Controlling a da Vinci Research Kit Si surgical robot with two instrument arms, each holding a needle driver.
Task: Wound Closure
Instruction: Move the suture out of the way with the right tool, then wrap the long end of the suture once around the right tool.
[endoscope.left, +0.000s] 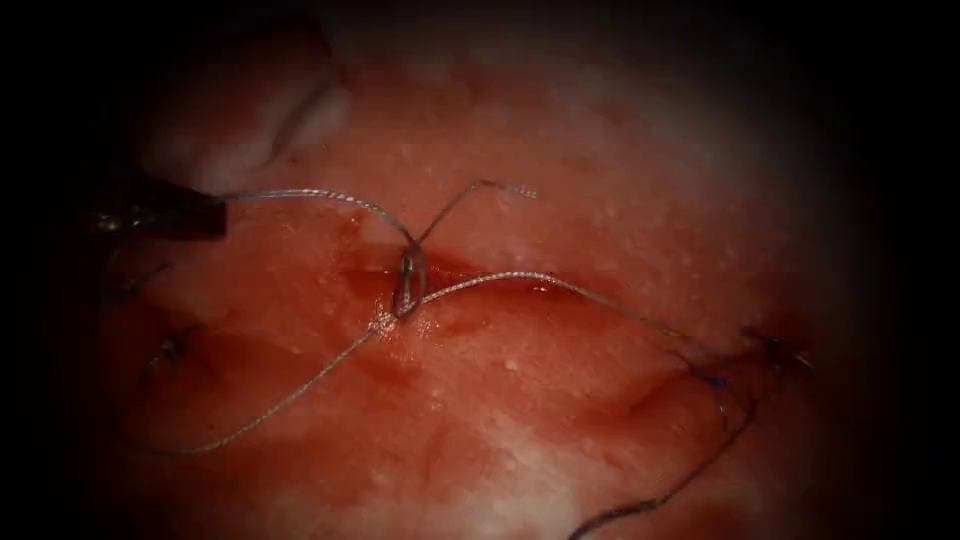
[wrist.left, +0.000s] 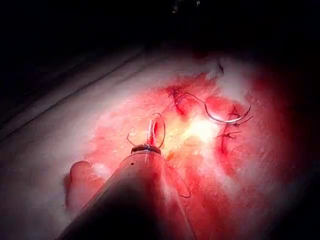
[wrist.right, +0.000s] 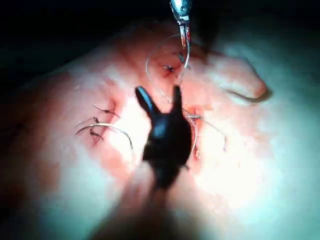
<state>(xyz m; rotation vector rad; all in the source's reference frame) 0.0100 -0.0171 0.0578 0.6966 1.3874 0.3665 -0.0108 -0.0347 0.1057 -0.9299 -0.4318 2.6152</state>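
- right end effector (wrist.right: 157, 92) – seen up close in the right wrist view, its two jaws spread wide in a v, holding nothing, hanging over the tissue (wrist.right: 260, 165) just beside a stitched spot.
- in the endoscope view, the nearest strand of the thread (endoscope.left: 300, 390) runs from the lower left of the tissue up toward the cut (endoscope.left: 440, 275) in the middle.
- at the cut the thread gathers into a small upright loop (endoscope.left: 408, 282) that sits right on the wound line, with red fluid (endoscope.left: 470, 268) pooled around it.
- from that loop one strand goes off to the right across the tissue toward a dark tangle of thread near the right edge; a short free tail (endoscope.left: 500, 187) sticks up and to the right.
- needle (wrist.left: 227, 120) – lies curved on the tissue beside earlier stitches, free of both tools; whether its tip is in the tissue cannot be told. the right wrist view shows it too (wrist.right: 107, 126), well apart from the open jaws.
- left end effector (endoscope.left: 215, 205) – farther back, on the left side of the cut, jaws narrow and closed on the thread, which stretches from its tip over to the loop.
- older stitches (endoscope.left: 170, 345) sit on the tissue left of the cut.
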